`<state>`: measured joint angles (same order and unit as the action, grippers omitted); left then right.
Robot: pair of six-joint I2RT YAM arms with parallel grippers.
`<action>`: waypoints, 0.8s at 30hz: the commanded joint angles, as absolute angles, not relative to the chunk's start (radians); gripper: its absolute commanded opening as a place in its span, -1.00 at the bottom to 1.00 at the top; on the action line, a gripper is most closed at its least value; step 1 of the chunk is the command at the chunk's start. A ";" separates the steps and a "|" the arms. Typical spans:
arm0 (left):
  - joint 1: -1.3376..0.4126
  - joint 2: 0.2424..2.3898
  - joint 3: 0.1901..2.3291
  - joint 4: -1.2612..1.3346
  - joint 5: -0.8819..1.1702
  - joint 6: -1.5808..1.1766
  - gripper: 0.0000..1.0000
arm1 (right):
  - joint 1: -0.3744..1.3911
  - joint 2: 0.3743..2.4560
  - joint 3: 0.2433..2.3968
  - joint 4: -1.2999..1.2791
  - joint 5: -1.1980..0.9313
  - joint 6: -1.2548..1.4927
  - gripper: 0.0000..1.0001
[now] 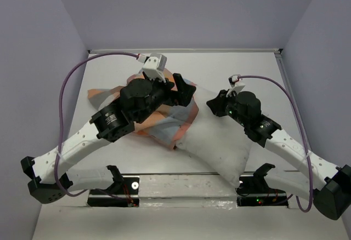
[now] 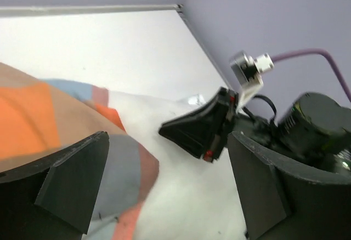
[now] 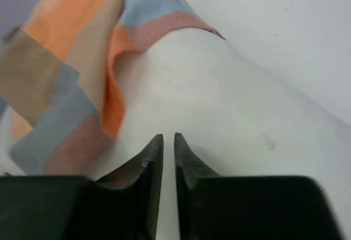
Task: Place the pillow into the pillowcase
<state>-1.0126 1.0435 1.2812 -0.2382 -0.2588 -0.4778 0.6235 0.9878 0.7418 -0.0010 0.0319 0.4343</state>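
The white pillow [image 1: 219, 141] lies slantwise at the table's centre-right. Its upper-left end runs under the edge of the checked pillowcase [image 1: 162, 130], which lies bunched at centre-left. My left gripper [image 1: 188, 91] hovers over that overlap, open wide. In the left wrist view its fingers [image 2: 71, 180] straddle the pillowcase [image 2: 33, 114] edge and bare pillow [image 2: 181, 196], gripping nothing. My right gripper [image 1: 212, 104] points at the left one from the right. In the right wrist view the right gripper [image 3: 168, 137] stands just over the pillow [image 3: 219, 97], jaws parted by a thin gap, with the pillowcase [image 3: 60, 70] beyond it.
Purple walls close in the white table [image 1: 247, 70] on the left, back and right. A purple cable [image 1: 71, 81] loops from each wrist. A metal rail [image 1: 181, 188] with both arm bases runs along the near edge, just below the pillow's near corner.
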 commanded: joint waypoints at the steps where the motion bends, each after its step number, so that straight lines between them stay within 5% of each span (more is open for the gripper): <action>1: -1.011 1.201 1.441 -0.371 -0.388 -0.284 0.98 | 0.614 0.974 0.810 -0.136 0.146 0.359 -0.87; 2: -1.009 1.227 1.462 -0.377 -0.370 -0.269 0.98 | 0.614 0.968 0.810 -0.140 0.176 0.359 -1.00; 18: -0.890 1.822 1.810 -0.569 -0.479 0.057 0.74 | 0.595 0.844 0.703 -0.138 0.195 0.376 -1.00; 23: -0.877 1.845 1.825 -0.600 -0.454 0.060 0.56 | 0.595 0.824 0.692 -0.132 0.206 0.376 -1.00; 24: -0.877 1.848 1.827 -0.604 -0.454 0.061 0.35 | 0.595 0.824 0.690 -0.130 0.206 0.377 -1.00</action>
<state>-0.8871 1.8748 1.7573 -0.5514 -0.4385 0.0113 0.6022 0.8448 0.6968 -0.1596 0.1993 0.3809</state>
